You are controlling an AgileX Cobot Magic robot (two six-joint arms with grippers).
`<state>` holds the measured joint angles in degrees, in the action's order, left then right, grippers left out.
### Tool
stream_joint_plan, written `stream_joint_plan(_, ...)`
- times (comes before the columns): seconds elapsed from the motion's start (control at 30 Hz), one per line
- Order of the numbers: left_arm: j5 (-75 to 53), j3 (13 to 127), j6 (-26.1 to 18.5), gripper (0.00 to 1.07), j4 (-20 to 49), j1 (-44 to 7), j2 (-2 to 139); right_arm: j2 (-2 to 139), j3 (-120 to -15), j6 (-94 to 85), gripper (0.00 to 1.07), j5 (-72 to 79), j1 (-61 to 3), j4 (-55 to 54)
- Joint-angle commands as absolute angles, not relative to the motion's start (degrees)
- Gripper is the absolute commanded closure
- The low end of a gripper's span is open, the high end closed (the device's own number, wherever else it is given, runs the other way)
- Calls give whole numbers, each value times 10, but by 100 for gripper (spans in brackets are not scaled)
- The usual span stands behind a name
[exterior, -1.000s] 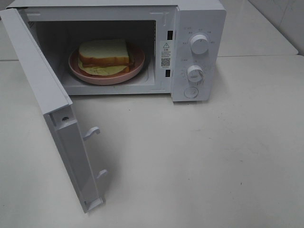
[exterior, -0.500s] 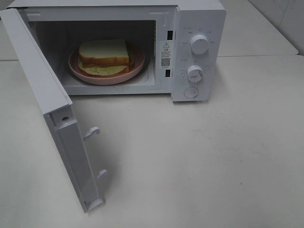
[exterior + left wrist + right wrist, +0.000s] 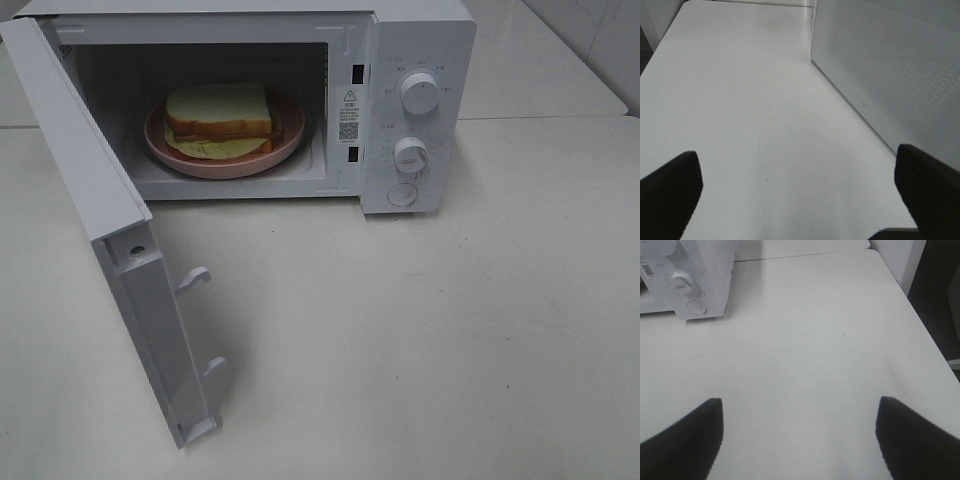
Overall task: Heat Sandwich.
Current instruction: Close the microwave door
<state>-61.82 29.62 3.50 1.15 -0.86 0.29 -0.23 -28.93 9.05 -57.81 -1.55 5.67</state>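
Observation:
The sandwich [image 3: 220, 120], two thick white slices with tan crust and pale yellow-green filling, lies on a round pink plate [image 3: 290, 140] inside the white microwave [image 3: 420, 60]. The microwave door [image 3: 110, 240] stands wide open, swung toward the front left. Neither gripper shows in the exterior high view. In the left wrist view my left gripper [image 3: 800, 192] is open and empty over bare table, with the outer face of the door [image 3: 890, 75] beside it. In the right wrist view my right gripper [image 3: 800, 440] is open and empty, well away from the microwave's control panel [image 3: 690, 290].
The white table [image 3: 450, 340] spreads in front of and right of the microwave. Two knobs [image 3: 420, 92] and a round button [image 3: 402, 194] sit on its front panel. Two door latch hooks [image 3: 192, 278] stick out from the door's inner edge. The table's right edge [image 3: 920, 315] drops off.

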Motion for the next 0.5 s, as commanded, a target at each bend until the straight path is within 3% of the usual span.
stream_joint_plan(0.03, -594, 311, 40, 9, 10, -6, 9, -18, -288, 88, 31, -571, -13, 59)
stream_joint_plan(0.27, -567, 314, 40, 20, 0, -6, 64, -18, -288, 88, 31, -571, -13, 59)
stream_joint_plan(0.33, -544, 314, 40, 34, 0, -6, 100, -18, -288, 88, 31, -571, -13, 59)
stream_joint_plan(0.4, -535, 314, 40, 38, 0, -6, 111, -18, -288, 88, 31, -571, -13, 59)
stream_joint_plan(0.5, -484, 314, 40, 54, 0, -6, 163, -18, -288, 88, 31, -571, -13, 59)
